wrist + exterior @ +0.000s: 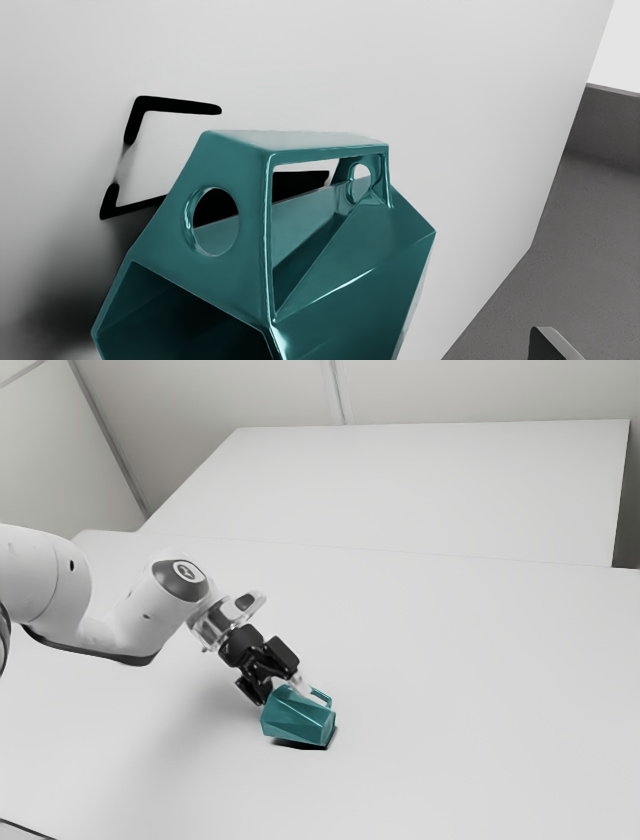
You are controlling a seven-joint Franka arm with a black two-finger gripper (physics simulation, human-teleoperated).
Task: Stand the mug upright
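The teal faceted mug lies tipped over on the white table, its squared handle on the upper side in the exterior view. My gripper is at the mug's upper-left end there, fingers spread. In the wrist view the mug has its dark open mouth toward my hand, and round holes pierce the part by the handle. My gripper is open; one fingertip stands apart from the mug. Its other fingertip is hard to make out beside the mug.
A raised white surface stands at the back of the exterior view. In the wrist view, black angular marks lie on the table beside the mug, and grey floor shows past the table's edge.
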